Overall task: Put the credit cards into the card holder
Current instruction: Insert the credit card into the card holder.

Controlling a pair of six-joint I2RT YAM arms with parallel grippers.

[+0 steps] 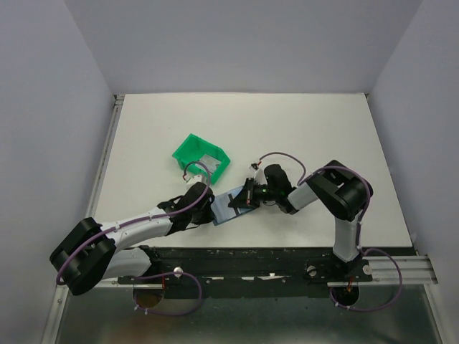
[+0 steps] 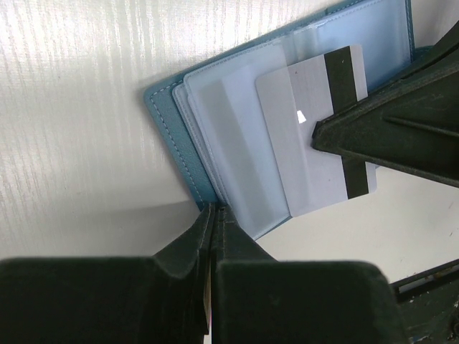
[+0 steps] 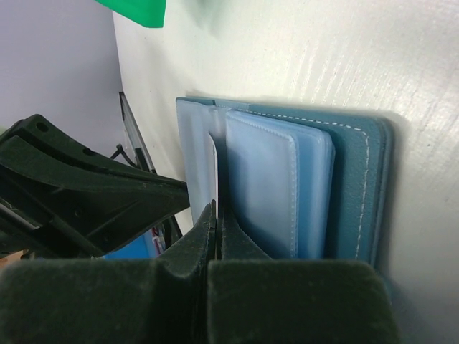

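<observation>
From above, I saw the card holder (image 1: pixel 228 209) lying open on the white desk (image 1: pixel 287 129), near the front edge and just in front of the green bin (image 1: pixel 202 156), with the left claw (image 1: pixel 208 208) at its left end and the right claw (image 1: pixel 245 197) at its right end, the two close together. Through the left wrist camera, the left claw (image 2: pixel 212 215) was closed, its tips meeting right on the blue edge of the card holder (image 2: pixel 168 122) and, as far as I could judge, pinching it; the clear sleeves (image 2: pixel 229 129) were fanned out across the lighter inside. One credit card (image 2: pixel 301 143), silvery with a dark stripe, lay over those sleeves, and the right claw (image 2: pixel 323 132) was clamped on its striped end; whether its far edge sat inside a pocket I could not tell. Through the right wrist camera, the right claw (image 3: pixel 214 215) was closed on the credit card (image 3: pixel 214 165), seen edge-on as a thin white sliver standing between the sleeves of the card holder (image 3: pixel 351 172), with the left claw (image 3: pixel 86 193) dark at the left
</observation>
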